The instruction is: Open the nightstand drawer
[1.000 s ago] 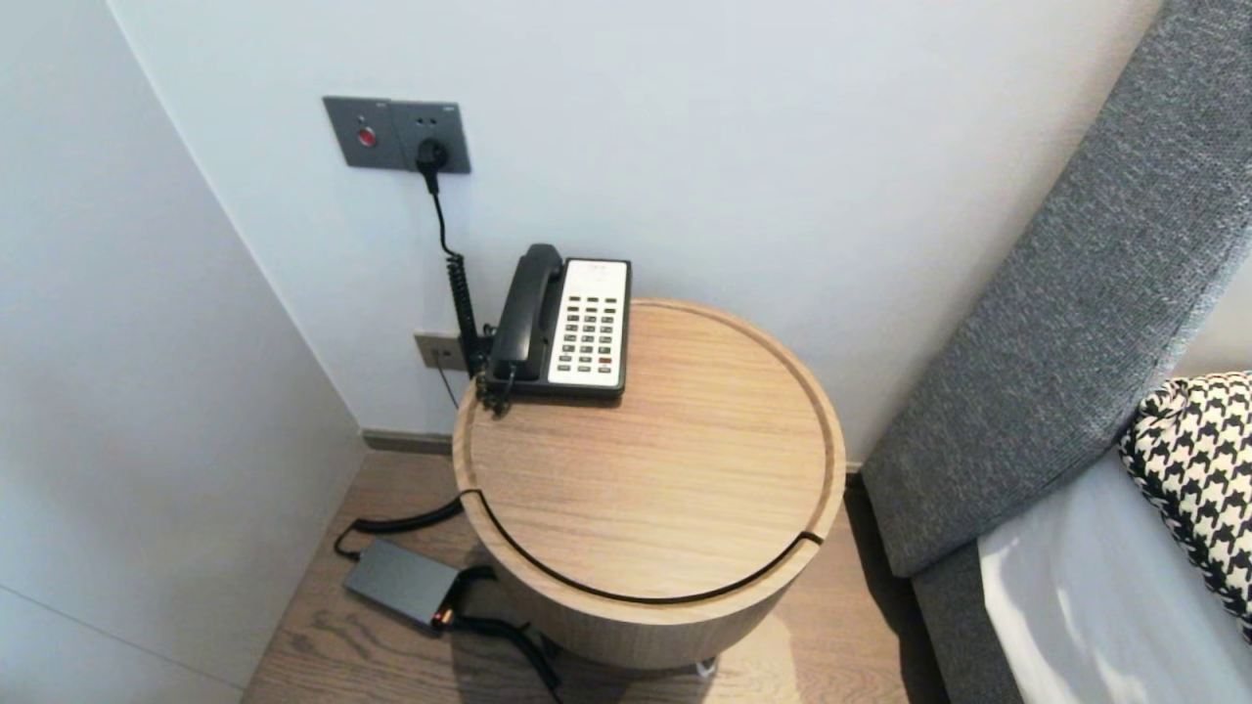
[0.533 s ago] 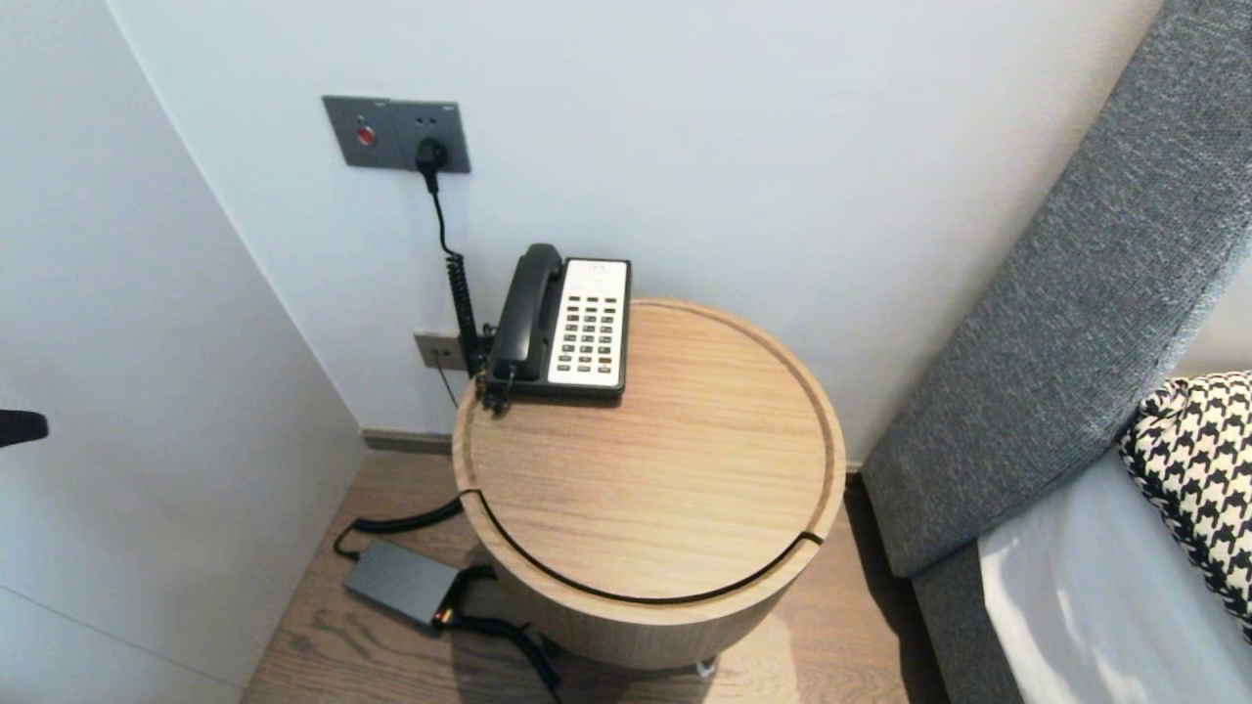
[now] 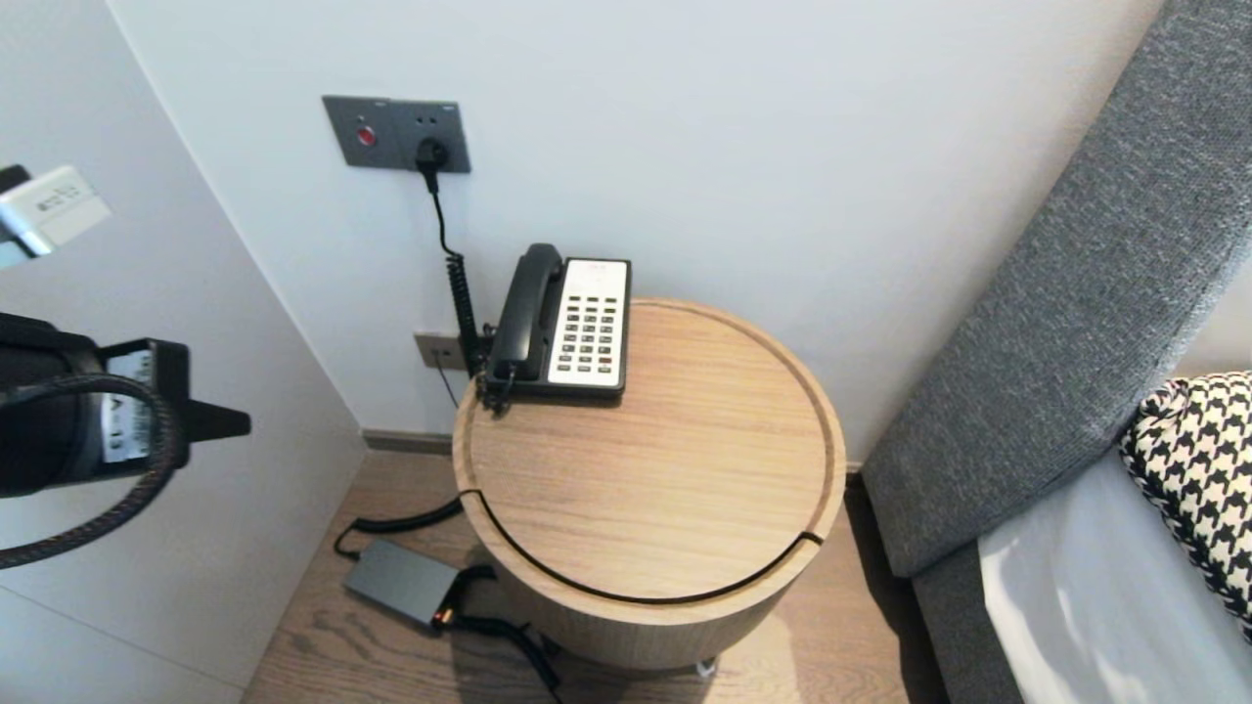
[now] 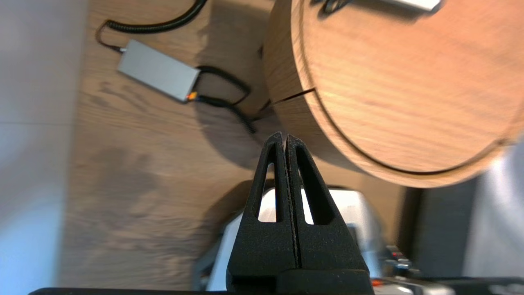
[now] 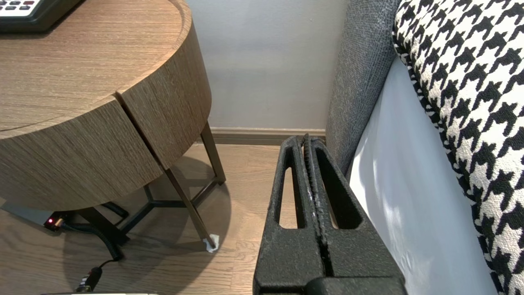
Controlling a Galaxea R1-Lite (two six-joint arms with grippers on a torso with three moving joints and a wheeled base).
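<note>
Your left gripper (image 3: 237,423), jaws pressed together and empty, hovers well apart from the telephone (image 3: 572,323), which sits untouched off to its right on the round table (image 3: 675,479), handset cradled; your right gripper (image 5: 306,141), likewise closed and empty, hangs parked beside the bed (image 5: 393,213).

Head view: camera high, facing forward and down. The round side table (image 3: 665,489) sits whole in frame at middle distance. The telephone (image 3: 572,323) is at its far rim, the power adapter (image 3: 401,582) on the floor at left, the houndstooth pillow (image 3: 1193,469) at the right edge. The left gripper (image 3: 235,422) enters at the left edge.

Left wrist view: camera above the floor beside the table, facing down past closed fingertips, close on the table's rim. Shares table and adapter with the head view.

Right wrist view: camera low, just above tabletop level, facing the wall along the right gripper (image 5: 305,139). The table's side and legs are close. Shares table, telephone corner and pillow with the head view.
</note>
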